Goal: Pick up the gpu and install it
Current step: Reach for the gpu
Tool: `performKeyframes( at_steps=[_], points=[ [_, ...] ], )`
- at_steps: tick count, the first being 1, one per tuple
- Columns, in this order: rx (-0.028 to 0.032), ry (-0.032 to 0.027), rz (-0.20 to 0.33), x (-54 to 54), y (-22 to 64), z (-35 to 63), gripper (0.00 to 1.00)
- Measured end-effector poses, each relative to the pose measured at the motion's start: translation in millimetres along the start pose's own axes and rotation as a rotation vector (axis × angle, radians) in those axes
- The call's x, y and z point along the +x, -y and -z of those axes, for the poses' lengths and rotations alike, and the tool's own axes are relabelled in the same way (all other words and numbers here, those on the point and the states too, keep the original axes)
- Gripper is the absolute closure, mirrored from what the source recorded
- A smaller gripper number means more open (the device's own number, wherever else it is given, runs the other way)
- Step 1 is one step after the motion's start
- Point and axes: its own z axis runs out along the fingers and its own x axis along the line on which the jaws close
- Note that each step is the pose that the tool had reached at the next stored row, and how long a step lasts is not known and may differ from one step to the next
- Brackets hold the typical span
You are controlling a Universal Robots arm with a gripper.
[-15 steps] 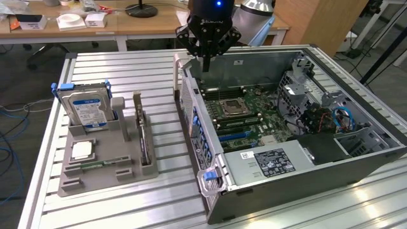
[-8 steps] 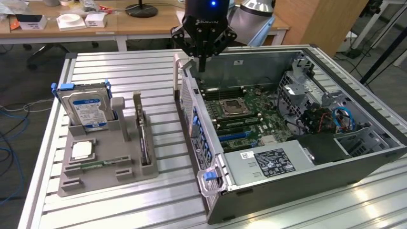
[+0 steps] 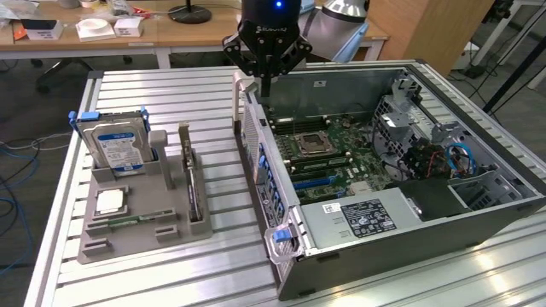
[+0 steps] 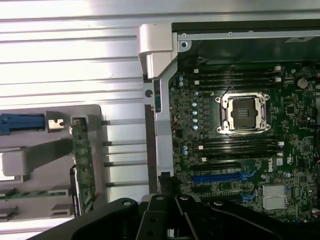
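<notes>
Overhead, the jaws hang clenched and empty just above the computer case's (image 3: 341, 86) wall. Well apart from them and lower, the gpu (image 3: 194, 188) stands in a gray holder (image 3: 128, 238).

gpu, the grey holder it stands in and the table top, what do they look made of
gpu: green edge studded with tiny parts, so laminated circuit board, probably fibreglass.
grey holder: flat, even matte grey with blocky slots, most likely plastic, perhaps printed.
table top: ribbed silver slats throwing bright glare, looks like bare aluminium, though steel is possible.
</notes>
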Motion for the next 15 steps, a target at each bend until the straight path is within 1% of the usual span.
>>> performKeyframes(
  at_steps=[15],
  points=[
    [0.0000, 0.0000, 0.000, 15.1, 1.1, 0.3, 0.89]
  ],
)
